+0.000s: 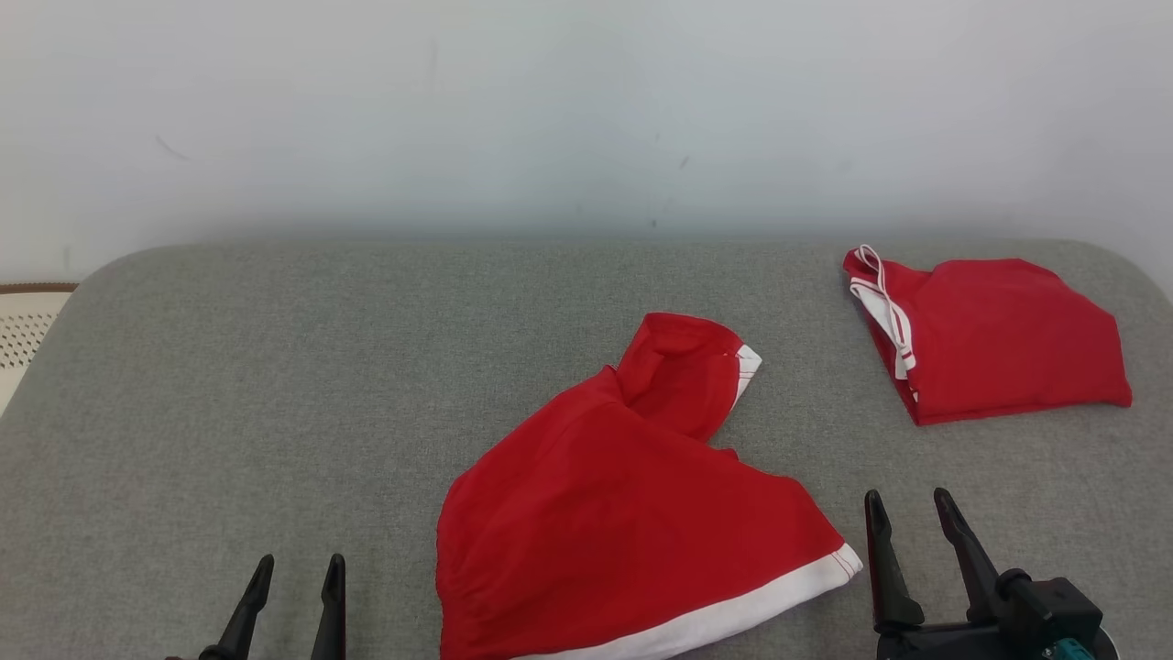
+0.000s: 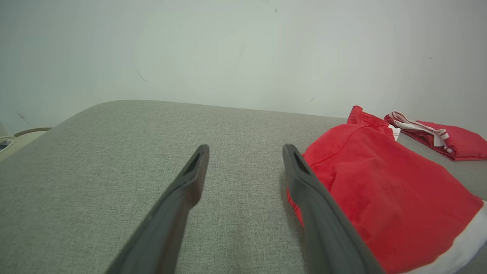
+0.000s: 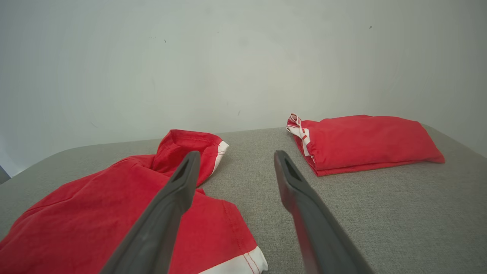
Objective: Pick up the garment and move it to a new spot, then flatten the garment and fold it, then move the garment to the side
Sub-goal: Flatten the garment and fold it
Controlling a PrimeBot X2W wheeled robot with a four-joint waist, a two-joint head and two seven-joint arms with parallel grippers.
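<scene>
A crumpled red garment (image 1: 605,495) with white trim lies unfolded on the grey surface near the front middle; it also appears as the garment (image 2: 384,198) at the right of the left wrist view and the garment (image 3: 114,213) at the lower left of the right wrist view. My left gripper (image 1: 298,568) stands open at the lower left, a little left of the cloth, with nothing between its fingers. My right gripper (image 1: 912,509) is open just right of the garment's white hem, holding nothing.
A second red garment (image 1: 990,339), folded, with white striped trim, lies at the back right of the grey padded surface (image 1: 275,385). A pale wall rises behind. A cream perforated object (image 1: 23,330) shows past the left edge.
</scene>
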